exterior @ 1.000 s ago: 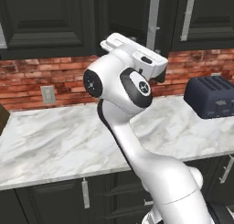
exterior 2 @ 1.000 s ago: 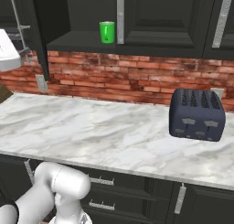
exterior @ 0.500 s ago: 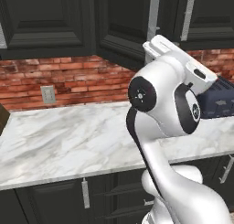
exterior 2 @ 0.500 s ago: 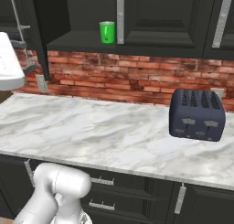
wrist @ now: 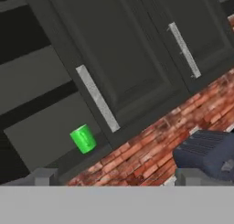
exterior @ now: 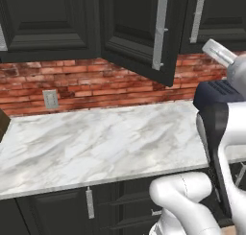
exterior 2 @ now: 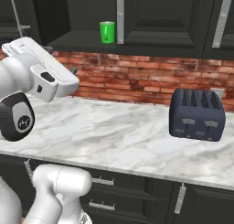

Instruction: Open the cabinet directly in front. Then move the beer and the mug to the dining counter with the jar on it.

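Observation:
The cabinet (exterior 2: 68,17) stands open, its left door (exterior: 139,32) swung out over the worktop. On its dark shelf, close to the closed right door, stands the green mug (exterior 2: 107,32), upright; the hand view has the mug (wrist: 83,138) at lower left. My gripper (wrist: 117,178) is open and empty, its fingertips (wrist: 44,176) wide apart, pointing forward at the cabinet from about the mug's height, short of the mug. The white hand (exterior 2: 43,72) hovers above the worktop's left part. The beer, the dining counter and the jar are out of view.
A dark blue toaster (exterior 2: 197,114) sits on the marble worktop (exterior 2: 123,136) at the right, against the brick wall. The closed door's long silver handle (wrist: 97,98) hangs just right of the mug. A wall outlet (exterior: 49,99) is at the left.
The arm has swung right across the left base view, and the hand has come in from the left edge of the right base view. The gripper has stayed open; the mug has not moved.

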Robot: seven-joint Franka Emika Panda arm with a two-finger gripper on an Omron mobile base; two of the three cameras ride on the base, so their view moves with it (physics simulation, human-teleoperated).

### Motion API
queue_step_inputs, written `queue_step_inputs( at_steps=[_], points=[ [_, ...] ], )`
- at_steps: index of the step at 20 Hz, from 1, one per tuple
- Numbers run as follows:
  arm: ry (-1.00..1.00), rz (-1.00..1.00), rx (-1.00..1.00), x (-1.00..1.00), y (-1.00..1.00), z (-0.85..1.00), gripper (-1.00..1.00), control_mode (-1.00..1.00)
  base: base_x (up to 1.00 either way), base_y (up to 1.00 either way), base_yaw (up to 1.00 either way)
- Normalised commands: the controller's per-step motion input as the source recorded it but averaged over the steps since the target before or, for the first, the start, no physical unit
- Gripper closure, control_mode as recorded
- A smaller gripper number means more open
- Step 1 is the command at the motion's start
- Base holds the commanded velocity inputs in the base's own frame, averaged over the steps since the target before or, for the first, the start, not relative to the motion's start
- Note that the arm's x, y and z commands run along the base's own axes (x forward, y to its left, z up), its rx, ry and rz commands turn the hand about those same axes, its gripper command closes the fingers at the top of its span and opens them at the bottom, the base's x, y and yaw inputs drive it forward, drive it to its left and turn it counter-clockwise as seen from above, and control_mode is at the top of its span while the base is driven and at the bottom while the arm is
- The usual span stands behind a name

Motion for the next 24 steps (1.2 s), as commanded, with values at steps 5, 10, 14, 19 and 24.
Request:
queue_step_inputs(
  at_steps=[5, 10, 14, 19, 24],
  points=[
    [0.17, 0.56, 0.01, 0.18, -0.17, -0.09, -1.0, -1.0, 0.0, 0.0, 0.0],
    [0.09, 0.45, 0.02, 0.35, 0.23, -0.2, -1.0, -1.0, 0.0, 0.0, 0.0],
    [0.05, 0.46, 0.04, 0.06, 0.56, -0.13, -1.0, -1.0, 0.0, 0.0, 0.0],
    [0.0, 0.34, 0.09, 0.21, 0.38, -0.13, -1.0, -1.0, 0.0, 0.0, 0.0],
    [0.0, 0.18, 0.03, 0.59, 0.02, 0.0, -1.0, -1.0, 0.0, 0.0, 0.0]
  ],
)
